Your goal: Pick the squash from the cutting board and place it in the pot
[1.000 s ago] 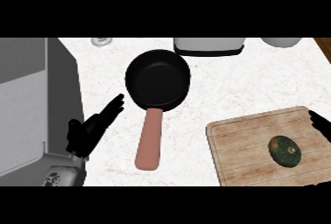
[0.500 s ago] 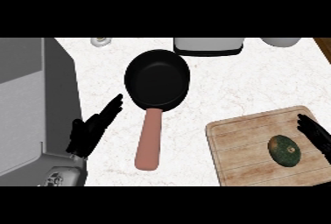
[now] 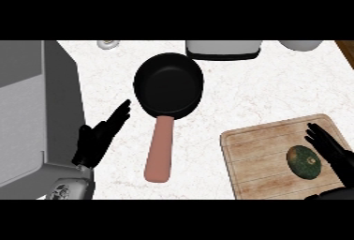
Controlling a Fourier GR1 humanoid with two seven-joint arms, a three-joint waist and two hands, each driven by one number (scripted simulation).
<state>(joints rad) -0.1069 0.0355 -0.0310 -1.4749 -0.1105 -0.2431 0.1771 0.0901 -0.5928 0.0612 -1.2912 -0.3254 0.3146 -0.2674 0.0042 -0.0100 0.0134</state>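
Observation:
A dark green round squash [image 3: 304, 161] lies on the wooden cutting board [image 3: 259, 159] at the lower right. My right hand [image 3: 333, 151] hovers at the squash's right side, fingers straight and spread, close to it but holding nothing. A black pan [image 3: 168, 84] with a pinkish handle [image 3: 159, 152] sits in the middle of the white counter. My left hand [image 3: 101, 137] rests open at the left, beside the handle, fingers pointing up and right.
A grey box-shaped appliance [image 3: 34, 112] fills the left side. At the back edge stand a white appliance [image 3: 223, 48], a white bowl-like object [image 3: 301, 45] and a small white item [image 3: 107, 44].
My right hand has moved left over the cutting board, from the view's right edge to just beside the squash. The left hand has barely shifted.

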